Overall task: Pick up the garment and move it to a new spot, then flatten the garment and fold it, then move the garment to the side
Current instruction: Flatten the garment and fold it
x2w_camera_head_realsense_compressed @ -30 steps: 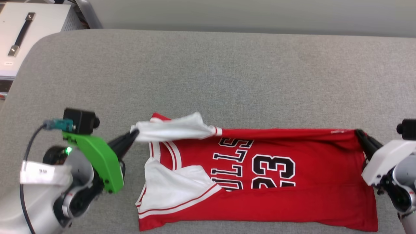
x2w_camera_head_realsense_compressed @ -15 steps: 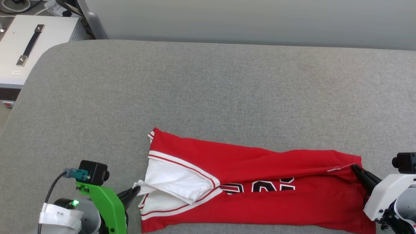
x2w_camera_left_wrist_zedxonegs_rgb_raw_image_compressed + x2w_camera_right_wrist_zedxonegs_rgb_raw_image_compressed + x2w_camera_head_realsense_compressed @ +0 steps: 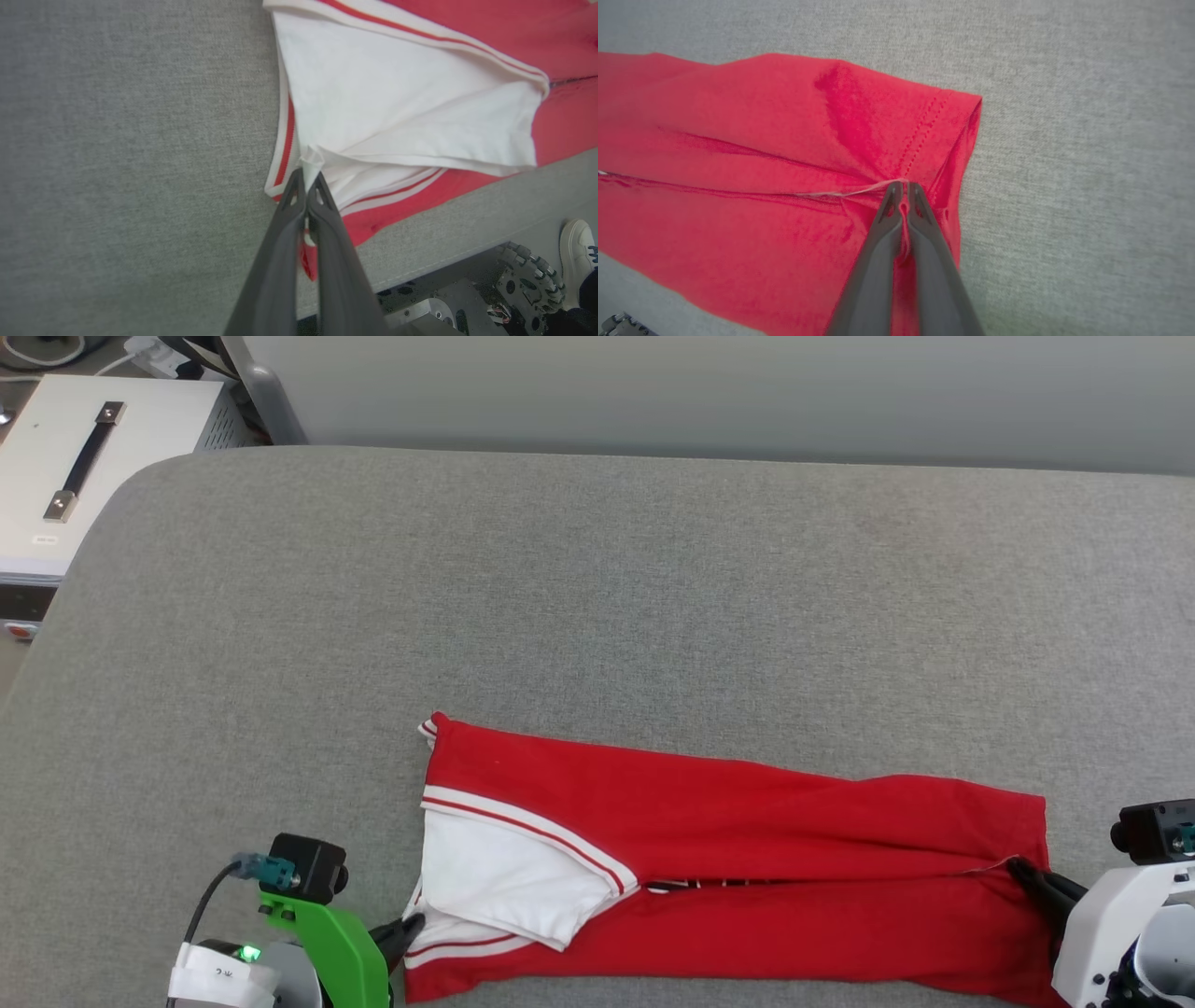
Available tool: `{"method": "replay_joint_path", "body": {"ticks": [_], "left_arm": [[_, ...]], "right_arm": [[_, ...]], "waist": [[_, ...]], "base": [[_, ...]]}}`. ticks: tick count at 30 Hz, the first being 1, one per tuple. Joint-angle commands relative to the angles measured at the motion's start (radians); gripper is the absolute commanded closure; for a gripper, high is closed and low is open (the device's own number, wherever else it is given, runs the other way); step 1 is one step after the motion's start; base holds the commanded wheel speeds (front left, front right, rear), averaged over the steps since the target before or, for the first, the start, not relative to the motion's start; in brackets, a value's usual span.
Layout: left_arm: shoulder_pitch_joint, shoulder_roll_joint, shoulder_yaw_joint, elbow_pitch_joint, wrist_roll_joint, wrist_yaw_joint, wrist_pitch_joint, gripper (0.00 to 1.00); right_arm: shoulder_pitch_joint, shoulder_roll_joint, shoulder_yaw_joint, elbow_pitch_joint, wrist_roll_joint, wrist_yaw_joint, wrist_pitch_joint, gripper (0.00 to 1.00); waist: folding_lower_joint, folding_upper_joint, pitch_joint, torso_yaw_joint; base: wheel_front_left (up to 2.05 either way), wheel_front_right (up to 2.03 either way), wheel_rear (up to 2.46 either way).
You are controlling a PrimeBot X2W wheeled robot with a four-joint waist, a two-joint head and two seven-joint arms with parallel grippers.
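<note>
The garment point(image 3: 747, 831), a red jersey with white sleeves, lies folded lengthwise near the front edge of the grey table point(image 3: 597, 597), its lettering almost hidden in the fold. At its left end, my left gripper point(image 3: 409, 927) is shut on the white sleeve's edge point(image 3: 309, 161). My right gripper point(image 3: 1019, 870) is shut on the red hem corner point(image 3: 903, 184) at the right end. The left wrist view shows the sleeve point(image 3: 397, 107) pinched between my fingers point(image 3: 292, 205); in the right wrist view, red cloth point(image 3: 761, 154) is bunched between the closed fingers point(image 3: 920, 214).
A white case point(image 3: 84, 467) with a black handle stands off the table at the far left. A grey wall runs behind the table. In the left wrist view, the robot's wheeled base point(image 3: 528, 289) and a person's white shoe point(image 3: 577, 252) show below the table edge.
Both grippers drew the garment's far edge toward the table's front, folding the top half over the lower half and covering the lettering. The head camera also shifted.
</note>
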Motion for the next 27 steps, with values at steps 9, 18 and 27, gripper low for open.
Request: {"method": "replay_joint_path", "body": {"ticks": [9, 18, 27], "left_arm": [[-0.007, -0.040, -0.019, 0.078, 0.046, -0.019, -0.021, 0.00], [0.001, -0.046, 0.047, 0.054, 0.053, 0.004, -0.167, 0.00], [0.025, -0.067, 0.227, -0.027, 0.169, 0.090, -0.283, 0.00]], "right_arm": [[-0.010, 0.008, 0.021, 0.034, 0.005, 0.000, 0.023, 0.00], [0.015, 0.013, -0.034, -0.016, 0.048, 0.000, 0.065, 0.00], [0.063, 0.086, -0.227, -0.080, 0.012, 0.000, 0.214, 0.00]], "waist": [[0.0001, -0.0001, -0.012, -0.003], [0.0001, -0.0001, -0.065, -0.006], [0.0001, -0.0001, -0.063, 0.002]], "base": [[0.00, 0.00, 0.00], [0.00, 0.00, 0.00], [0.00, 0.00, 0.00]]}}
